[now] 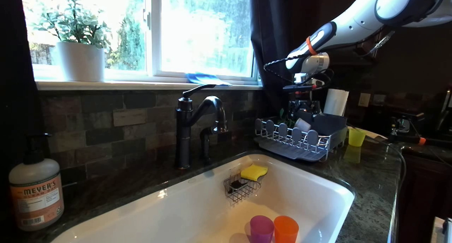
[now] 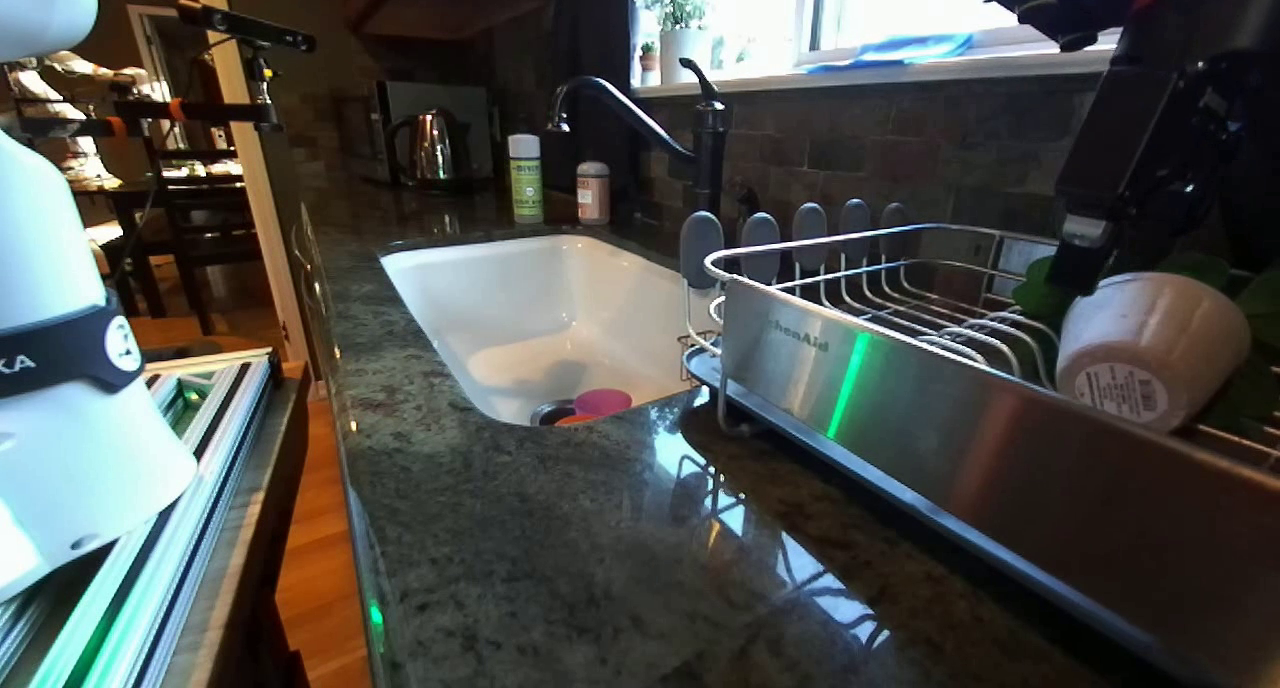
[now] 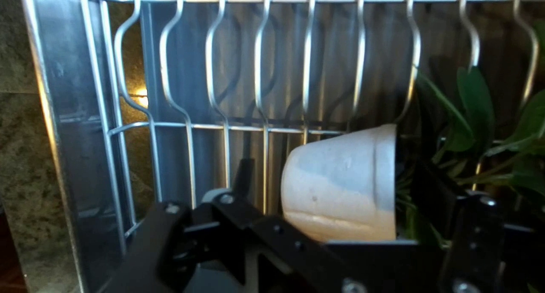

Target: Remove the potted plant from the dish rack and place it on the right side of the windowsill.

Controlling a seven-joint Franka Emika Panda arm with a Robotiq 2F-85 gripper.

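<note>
"Item one?"
"Potted plant [image 3: 336,178], in the dish rack [image 2: 950,438], between the fingers of the claw [image 3: 335,169]. Lying on its side; long axis runs finger to finger, base toward one, leaves [image 3: 476,110] toward the other."
"Claw?"
"Spread wide, pointing down; gap visible beside the base."
"Arm [image 1: 349,24]?"
"White, angled down from above, claw end over the rack."
"Single-view entries?"
"Base label [image 2: 1115,390], in an exterior view. Yellow-green cup [image 1: 356,137], outside the rack, apart from the claw, likewise in an exterior view."

The window [image 1: 204,34] glows above a tiled wall [image 1: 104,135]; in an exterior view, wooden floor [image 2: 322,528] lies left, a dark chair [image 2: 208,248] farther back.
</note>
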